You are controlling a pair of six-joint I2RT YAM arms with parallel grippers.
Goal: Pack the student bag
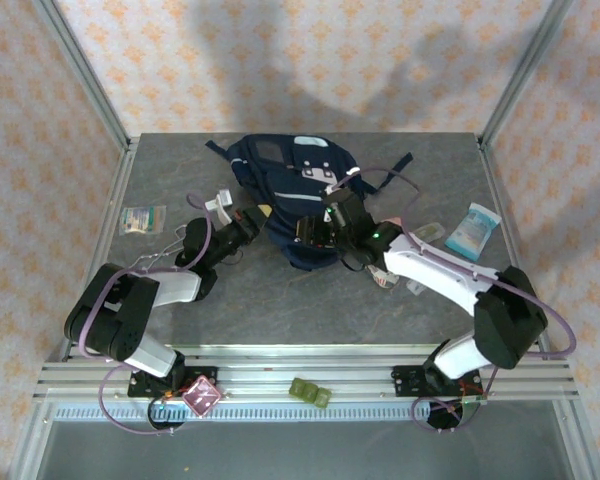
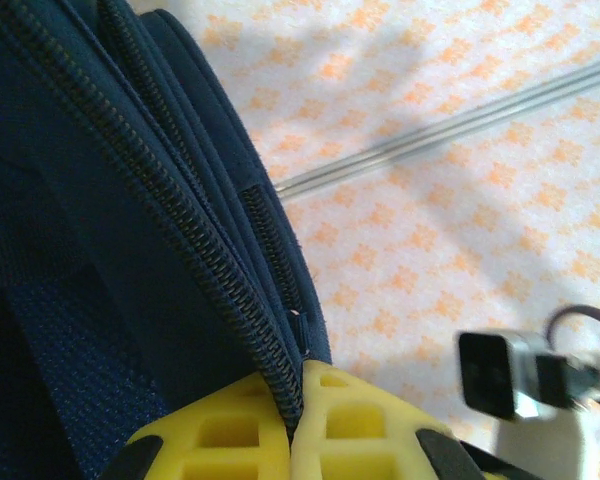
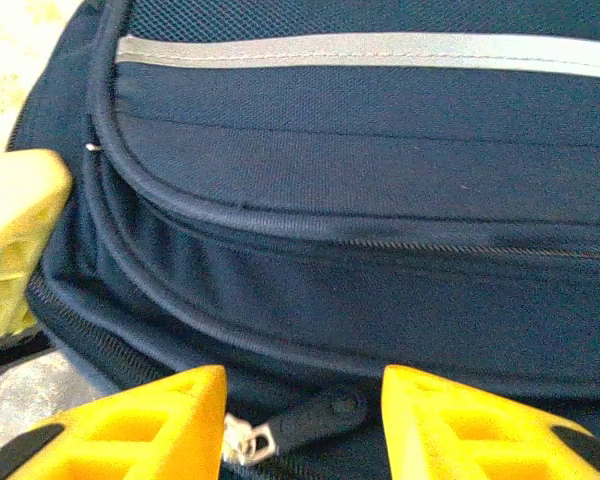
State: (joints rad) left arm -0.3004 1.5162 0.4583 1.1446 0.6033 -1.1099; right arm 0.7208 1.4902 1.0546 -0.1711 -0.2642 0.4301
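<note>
On the table point(image 1: 180, 290), far centre: student bag point(image 1: 280, 190), soft navy fabric, probably slumping when lifted. Left gripper point(image 2: 292, 378) is pinching its zipper edge point(image 2: 265, 320); right gripper point(image 3: 303, 400) is standing part-open astride the zipper pull point(image 3: 320, 410), the likeliest hold.

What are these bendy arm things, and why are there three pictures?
They are robot arms, a left arm and a right arm, bolted to a grey table. One picture looks down from above; the other two come from a camera on each wrist. The yellow bits are fingers. A big navy student bag lies in the middle. The left arm's fingers are pinched shut on its zipper edge. The right arm's fingers stand open with a zipper pull between them. A small packet lies to the left, a light blue pack to the right.
</note>
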